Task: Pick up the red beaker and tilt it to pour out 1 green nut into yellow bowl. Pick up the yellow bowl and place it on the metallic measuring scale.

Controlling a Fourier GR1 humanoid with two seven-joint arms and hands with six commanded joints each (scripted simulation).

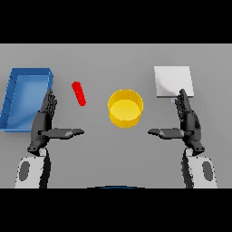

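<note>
The red beaker (79, 93) is a slim red cylinder on the table, left of centre. The yellow bowl (125, 108) stands in the middle, and I see nothing inside it. The metallic scale (173, 81) is a flat pale square at the back right. My left hand (45, 120) is held open near the lower left, fingers straight and thumb pointing right, a short way below and left of the beaker. My right hand (188, 120) mirrors it at the lower right, open, fingertips near the scale's front edge, thumb pointing toward the bowl. Neither hand touches anything.
A blue open tray (27, 74) lies at the far left, close beside my left hand.
</note>
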